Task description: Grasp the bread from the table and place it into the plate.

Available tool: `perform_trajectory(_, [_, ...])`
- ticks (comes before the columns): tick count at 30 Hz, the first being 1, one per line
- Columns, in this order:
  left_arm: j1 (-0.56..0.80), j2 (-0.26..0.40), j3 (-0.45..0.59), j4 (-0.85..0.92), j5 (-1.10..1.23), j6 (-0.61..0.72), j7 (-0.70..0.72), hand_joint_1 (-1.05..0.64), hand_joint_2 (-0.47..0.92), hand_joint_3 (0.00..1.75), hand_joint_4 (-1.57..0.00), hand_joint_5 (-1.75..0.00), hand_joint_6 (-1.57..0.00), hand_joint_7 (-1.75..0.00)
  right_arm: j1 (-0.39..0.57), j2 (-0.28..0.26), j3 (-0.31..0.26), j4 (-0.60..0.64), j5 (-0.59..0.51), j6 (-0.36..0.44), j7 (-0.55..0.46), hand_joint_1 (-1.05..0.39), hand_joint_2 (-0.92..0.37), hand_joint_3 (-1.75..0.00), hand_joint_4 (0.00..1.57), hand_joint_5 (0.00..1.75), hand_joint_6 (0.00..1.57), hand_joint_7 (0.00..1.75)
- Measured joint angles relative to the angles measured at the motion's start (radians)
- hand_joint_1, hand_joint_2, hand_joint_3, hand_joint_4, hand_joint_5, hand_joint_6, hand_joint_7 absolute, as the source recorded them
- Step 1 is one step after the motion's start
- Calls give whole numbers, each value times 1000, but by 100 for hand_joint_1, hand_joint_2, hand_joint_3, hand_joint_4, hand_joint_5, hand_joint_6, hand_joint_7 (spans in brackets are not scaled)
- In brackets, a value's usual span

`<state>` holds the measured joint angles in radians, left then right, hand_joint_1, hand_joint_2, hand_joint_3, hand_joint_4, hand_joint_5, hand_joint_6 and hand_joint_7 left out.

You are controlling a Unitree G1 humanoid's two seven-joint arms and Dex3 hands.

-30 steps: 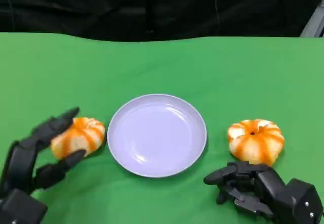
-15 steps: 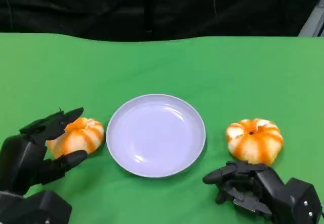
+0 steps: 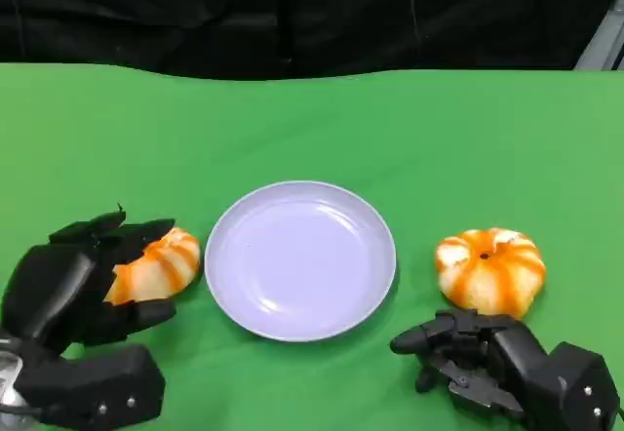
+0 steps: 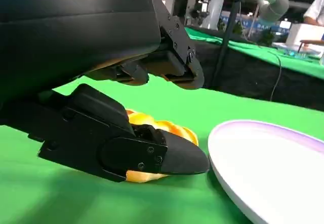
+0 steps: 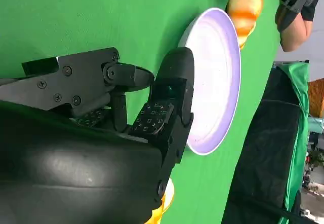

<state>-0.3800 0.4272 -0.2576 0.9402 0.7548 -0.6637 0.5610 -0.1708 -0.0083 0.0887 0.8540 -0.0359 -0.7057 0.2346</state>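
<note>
The left hand (image 3: 83,280) is open around an orange-striped bread roll (image 3: 154,264), fingers above and thumb below; the roll sits on the green surface (image 3: 312,129) just left of the plate (image 3: 300,259), apart from its rim. A second roll (image 3: 490,270) lies to the plate's right. The right hand (image 3: 487,358) rests near that roll, in front of it, fingers curled and holding nothing.
</note>
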Motion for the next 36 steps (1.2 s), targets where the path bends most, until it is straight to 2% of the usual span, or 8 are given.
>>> perform_trajectory(17, [-93, -4, -79, 102, -54, 80, -113, -89, 92, 36, -43, 0, -52, 0, 1, -1, 2, -1, -11, -9, -10, -3, -92, -42, 78, 128, 104, 50])
perform_trajectory(36, [-184, -52, -127, 235, -99, 139, -201, -86, 92, 35, -47, -1, -51, 0, 6, -1, 2, -4, -11, -12, -10, -3, -92, -41, 78, 128, 102, 51])
